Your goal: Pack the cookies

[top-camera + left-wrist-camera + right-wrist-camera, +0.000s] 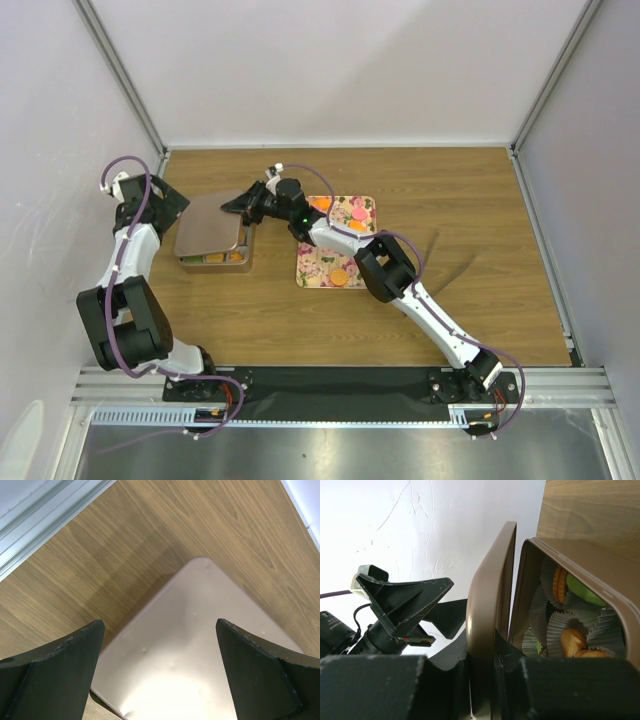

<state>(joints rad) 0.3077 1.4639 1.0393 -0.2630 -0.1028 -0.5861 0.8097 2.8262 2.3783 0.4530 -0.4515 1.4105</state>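
Cookies: small flat round discs. At least four lie flat on the flowered tray (318,262): an orange cookie (340,277) near its front edge, a pink cookie (357,213) and a second orange cookie (320,206) along its far edge, and a third orange cookie close to the pink one. Others sit in white paper cups (555,630) inside the tan box (615,602): an orange disc (560,585) standing on edge, with a tilted green disc (585,594) just beside it.
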